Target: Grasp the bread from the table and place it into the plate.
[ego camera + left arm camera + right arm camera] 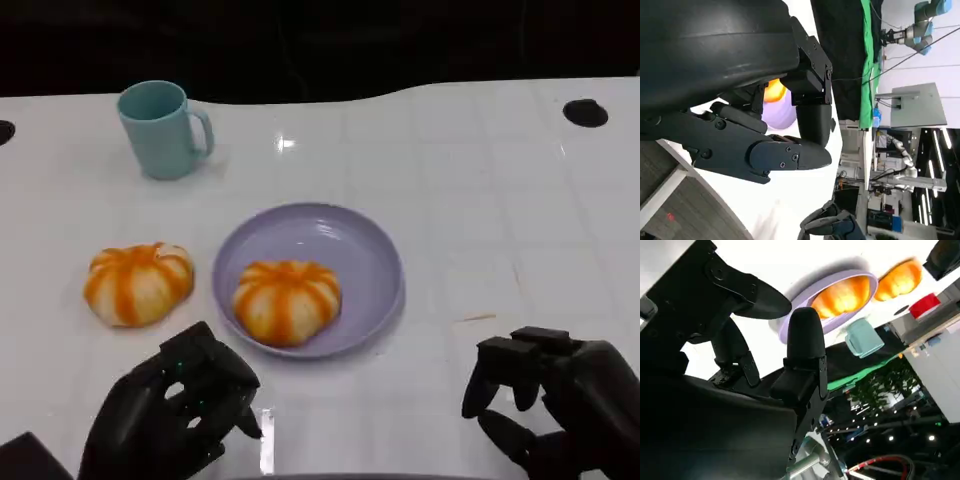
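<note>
Left robot hand [170,420] empty, fingers curled, partly cut off | right robot hand [555,400] empty, fingers nearly closed, cut off | one bread [286,300] in plate [375,250] | other bread [138,283] on worktop [480,200]

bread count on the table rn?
2. One bread sits in the purple plate; the other bread lies on the table beside the plate, on the robot's left. Nothing suggests hidden ones.

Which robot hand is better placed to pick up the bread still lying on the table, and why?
Probably the left robot hand. It sits just below the bread on the table, left of the plate. The right robot hand is across the table, and the plate with the other bread lies between.
</note>
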`<state>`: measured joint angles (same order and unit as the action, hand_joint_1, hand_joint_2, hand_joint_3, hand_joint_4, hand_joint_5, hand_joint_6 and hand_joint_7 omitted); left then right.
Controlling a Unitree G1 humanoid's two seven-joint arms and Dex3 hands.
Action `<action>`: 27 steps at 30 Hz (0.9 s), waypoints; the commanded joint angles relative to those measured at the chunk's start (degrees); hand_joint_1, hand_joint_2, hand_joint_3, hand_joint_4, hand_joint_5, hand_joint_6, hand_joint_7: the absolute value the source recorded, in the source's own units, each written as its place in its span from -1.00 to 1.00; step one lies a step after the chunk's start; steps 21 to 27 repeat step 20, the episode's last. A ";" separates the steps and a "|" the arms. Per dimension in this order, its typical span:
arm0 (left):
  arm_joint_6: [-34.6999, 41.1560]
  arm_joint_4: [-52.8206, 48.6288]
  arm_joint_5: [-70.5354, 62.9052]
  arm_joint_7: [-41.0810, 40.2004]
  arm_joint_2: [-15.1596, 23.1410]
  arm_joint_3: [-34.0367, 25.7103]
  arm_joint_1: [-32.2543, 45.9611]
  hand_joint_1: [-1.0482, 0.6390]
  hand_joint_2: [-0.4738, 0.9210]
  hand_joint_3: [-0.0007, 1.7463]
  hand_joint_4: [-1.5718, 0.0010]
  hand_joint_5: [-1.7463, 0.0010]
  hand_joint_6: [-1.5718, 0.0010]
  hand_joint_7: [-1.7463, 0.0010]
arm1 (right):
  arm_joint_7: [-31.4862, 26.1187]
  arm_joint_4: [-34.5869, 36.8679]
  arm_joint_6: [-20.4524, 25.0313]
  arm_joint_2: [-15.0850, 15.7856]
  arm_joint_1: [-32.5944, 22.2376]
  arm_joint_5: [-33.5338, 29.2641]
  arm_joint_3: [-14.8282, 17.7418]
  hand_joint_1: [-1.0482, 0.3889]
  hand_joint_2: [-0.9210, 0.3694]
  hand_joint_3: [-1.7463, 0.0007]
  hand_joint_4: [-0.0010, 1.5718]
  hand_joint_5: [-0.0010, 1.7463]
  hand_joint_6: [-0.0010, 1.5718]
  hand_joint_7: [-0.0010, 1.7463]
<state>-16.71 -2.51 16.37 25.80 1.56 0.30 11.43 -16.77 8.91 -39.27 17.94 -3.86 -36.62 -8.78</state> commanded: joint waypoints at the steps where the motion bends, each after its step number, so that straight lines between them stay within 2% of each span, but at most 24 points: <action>1: -1.60 -1.32 0.20 0.63 0.54 -0.46 -0.60 -0.42 1.00 -0.62 0.21 -1.00 0.28 -0.70 | -1.90 1.54 -0.73 0.63 0.53 -0.43 0.11 0.25 0.09 -0.44 0.07 0.97 -0.04 0.61; 11: -1.91 -2.06 0.88 1.23 0.93 -0.95 -0.89 -0.41 1.00 -0.63 0.19 -1.00 0.27 -0.71 | -3.83 2.48 0.01 0.13 0.95 -1.96 -0.59 0.22 0.07 -0.39 0.10 0.92 0.00 0.54; 27: -2.05 -2.09 0.59 1.13 0.94 -0.85 -0.87 -0.42 1.00 -0.64 0.18 -1.00 0.26 -0.70 | -3.54 2.29 0.56 -0.06 1.02 -1.43 -0.89 0.23 0.08 -0.38 0.12 0.89 0.02 0.48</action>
